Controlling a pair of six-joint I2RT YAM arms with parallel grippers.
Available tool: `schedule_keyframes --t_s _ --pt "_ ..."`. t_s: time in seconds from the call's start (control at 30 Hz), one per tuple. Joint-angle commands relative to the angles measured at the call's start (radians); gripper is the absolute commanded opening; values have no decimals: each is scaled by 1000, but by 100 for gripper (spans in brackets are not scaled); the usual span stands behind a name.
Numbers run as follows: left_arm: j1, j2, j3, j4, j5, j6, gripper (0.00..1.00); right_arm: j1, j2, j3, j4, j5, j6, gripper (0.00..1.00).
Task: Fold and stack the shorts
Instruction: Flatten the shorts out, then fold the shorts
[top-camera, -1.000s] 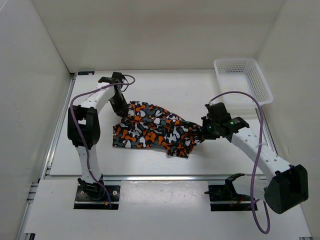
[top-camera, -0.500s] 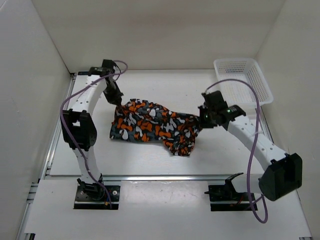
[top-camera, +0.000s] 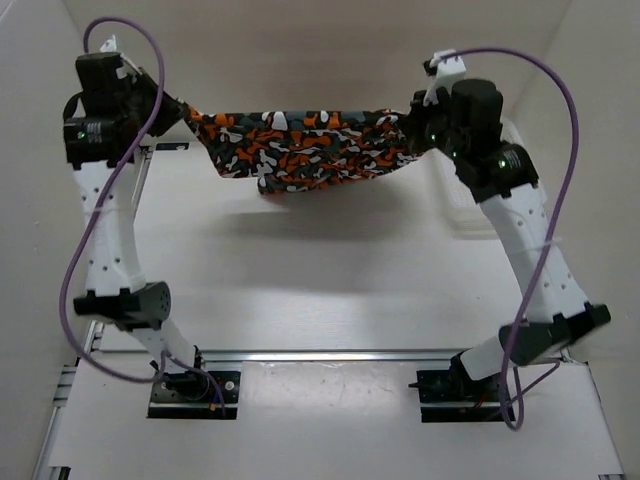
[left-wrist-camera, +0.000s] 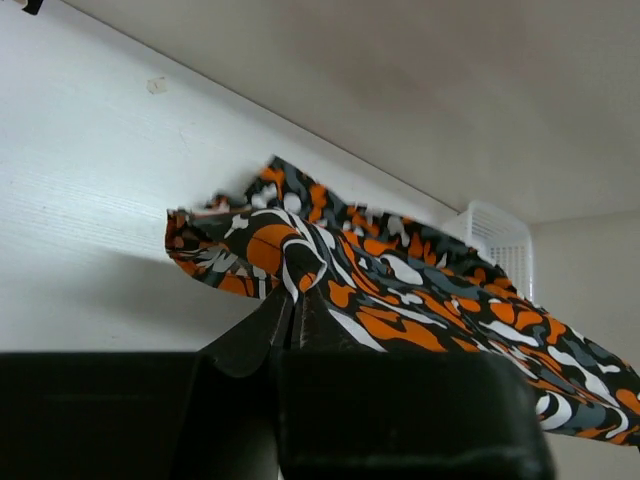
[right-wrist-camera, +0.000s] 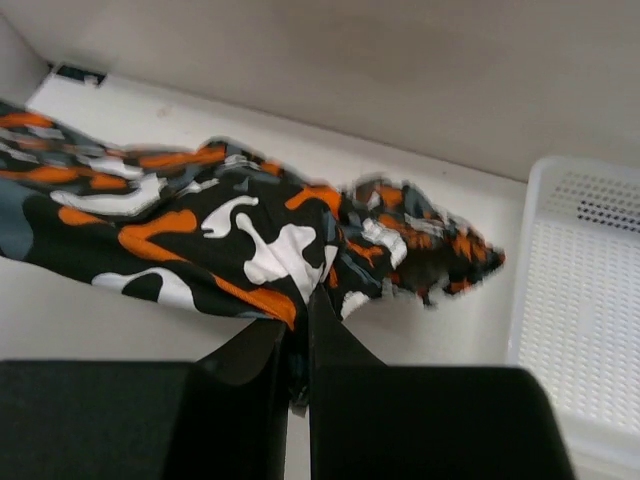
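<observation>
The shorts (top-camera: 300, 150) are now lifted off the tabletop (top-camera: 320, 270), stretched between left gripper (left-wrist-camera: 293, 305) and right gripper (right-wrist-camera: 298, 300), both clamped on them, ready for flattening.

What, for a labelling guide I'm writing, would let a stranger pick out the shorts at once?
Look above the white table. The shorts hang stretched in the air from the left gripper to the right gripper. Their orange, black, grey and white blotch print sets them apart from the plain white mesh basket on the right.
</observation>
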Motion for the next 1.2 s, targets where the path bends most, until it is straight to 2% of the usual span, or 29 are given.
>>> schedule_keyframes --t_s 0.0,0.03,0.07,0.13,0.17,0.2,0.23,0.27,0.3,0.33,0.37,0.43,0.47,0.5,0.57,0.6,0.63,0.7,0.73,0.77,0.8,0.83,0.87,0.9,0.93,1.03,1.17 --pt "32 -152 -172 26 1 31 10 19 -181 -211 59 57 -120 0" --pt "32 -242 -248 35 1 31 10 19 -228 -300 84 57 -120 0" --pt "22 -299 -445 52 -11 31 10 31 -278 -486 134 68 -107 0" --pt "-2 -430 -690 137 -11 5 10 45 -435 -665 172 85 -43 0" --pt "-2 -562 -923 157 -11 -33 18 55 -486 -745 181 97 -12 18" --pt "-11 -624 -1035 171 2 -48 46 56 -580 -887 181 97 21 41" --pt "-11 -676 -1132 181 12 -62 65 56 -627 -949 164 109 79 63" --pt "-11 -763 -1286 181 12 -72 84 65 -664 -998 121 109 108 90" --pt "-11 -799 -1347 181 12 -82 98 65 -723 -1037 91 109 134 100" --pt "-11 -821 -1390 181 12 -82 100 74 -742 -1089 61 109 160 100" --pt "-1 -833 -1430 172 12 -82 100 112 -753 -1076 17 173 245 100" --pt "-1 -818 -1430 171 3 -64 100 123 -753 -1076 6 155 286 100" --pt "-1 -801 -1418 159 3 -55 96 123 -706 -1031 -20 155 376 100" --pt "-1 -757 -1391 150 3 -43 86 123 -675 -1002 -88 155 412 100" --pt "-1 -714 -1380 141 -7 -43 76 82 -570 -941 -162 114 516 100" --pt "-1 -678 -1369 141 -7 -43 67 73 -540 -906 -186 61 533 100" --pt "-1 -663 -1369 141 -7 -43 65 72 -520 -905 -186 13 557 100" --pt "-1 -620 -1392 159 -22 -43 65 72 -508 -931 -152 -64 632 100" --pt "-1 -603 -1410 176 -22 -43 68 72 -520 -986 -110 -64 666 94" --pt "-1 -586 -1419 188 -22 -43 78 62 -546 -1018 -88 -76 695 90" --pt "-1 -565 -1419 208 -22 -43 84 50 -560 -1049 -72 -88 761 87" --pt "-1 -521 -1435 223 -7 -43 88 34 -592 -1081 -51 -123 794 79" --pt "-1 -496 -1450 236 3 -43 93 -4 -612 -1156 -31 -154 823 78" --pt "-1 -471 -1450 250 3 -55 95 -22 -635 -1199 -8 -185 858 78" --pt "-1 -422 -1462 286 18 -55 95 -41 -661 -1245 51 -217 930 73" --pt "-10 -308 -1453 326 41 -55 97 -102 -785 -1410 136 -321 1062 73" --pt "-22 -174 -1383 354 41 -55 97 -144 -813 -1529 279 -389 1154 78"
